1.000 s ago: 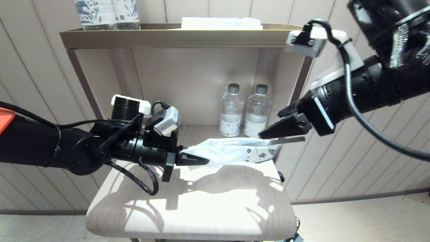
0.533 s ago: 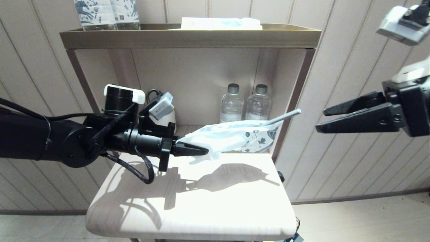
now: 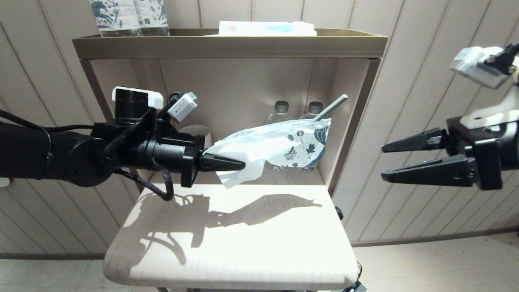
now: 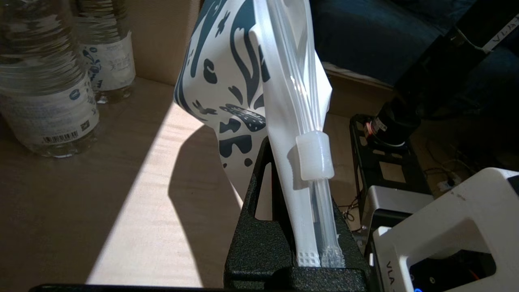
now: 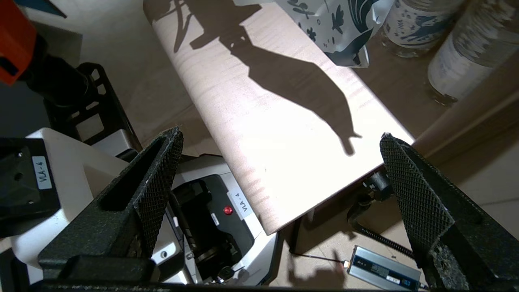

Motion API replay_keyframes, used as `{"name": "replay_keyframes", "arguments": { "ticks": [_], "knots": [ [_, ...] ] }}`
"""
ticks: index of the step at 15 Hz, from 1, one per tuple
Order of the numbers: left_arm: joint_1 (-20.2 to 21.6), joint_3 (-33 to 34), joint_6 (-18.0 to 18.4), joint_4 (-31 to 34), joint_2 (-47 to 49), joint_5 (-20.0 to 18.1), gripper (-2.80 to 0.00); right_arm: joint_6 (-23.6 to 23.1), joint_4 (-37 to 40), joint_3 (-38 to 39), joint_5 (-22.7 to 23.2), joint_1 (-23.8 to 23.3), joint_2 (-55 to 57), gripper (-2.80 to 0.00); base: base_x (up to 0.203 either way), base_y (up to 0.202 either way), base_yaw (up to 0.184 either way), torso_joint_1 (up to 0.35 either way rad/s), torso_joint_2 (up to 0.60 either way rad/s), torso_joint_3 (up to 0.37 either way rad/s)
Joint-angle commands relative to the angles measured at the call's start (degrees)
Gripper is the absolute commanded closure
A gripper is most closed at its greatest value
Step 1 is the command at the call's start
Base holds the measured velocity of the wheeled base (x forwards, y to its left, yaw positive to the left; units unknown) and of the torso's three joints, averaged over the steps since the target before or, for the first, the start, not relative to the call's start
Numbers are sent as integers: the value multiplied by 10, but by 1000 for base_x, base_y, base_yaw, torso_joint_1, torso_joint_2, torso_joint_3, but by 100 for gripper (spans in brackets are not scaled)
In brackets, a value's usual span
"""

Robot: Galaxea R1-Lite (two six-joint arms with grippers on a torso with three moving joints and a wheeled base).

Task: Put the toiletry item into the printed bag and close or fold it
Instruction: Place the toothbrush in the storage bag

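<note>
Our left pincer is clamped shut on the plain white end of the printed bag, holding it in the air above the pale wooden tabletop, tilted so its blue leaf-printed end rises toward the shelf unit. The grey toothbrush sits inside the bag with its handle poking out of the upper printed end, in front of two water bottles standing in the shelf's recess. Our right pincer hangs well off to the right, beyond the tabletop's edge, its fingers spread wide and gripping nothing.
</note>
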Motion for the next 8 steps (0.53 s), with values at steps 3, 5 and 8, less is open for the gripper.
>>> {"name": "replay_keyframes", "arguments": {
  "ticks": [3,5,8],
  "knots": [
    [4,-6,-3,0,1,-6,0,-37,-62,30,41,3,74,-280,0,0,0,0,0,0],
    [4,-5,-2,0,3,-9,0,-43,-85,22,55,6,105,-280,0,0,0,0,0,0],
    [4,-5,-2,0,6,-18,0,-45,-124,1,70,6,151,-280,0,0,0,0,0,0]
  ]
}}
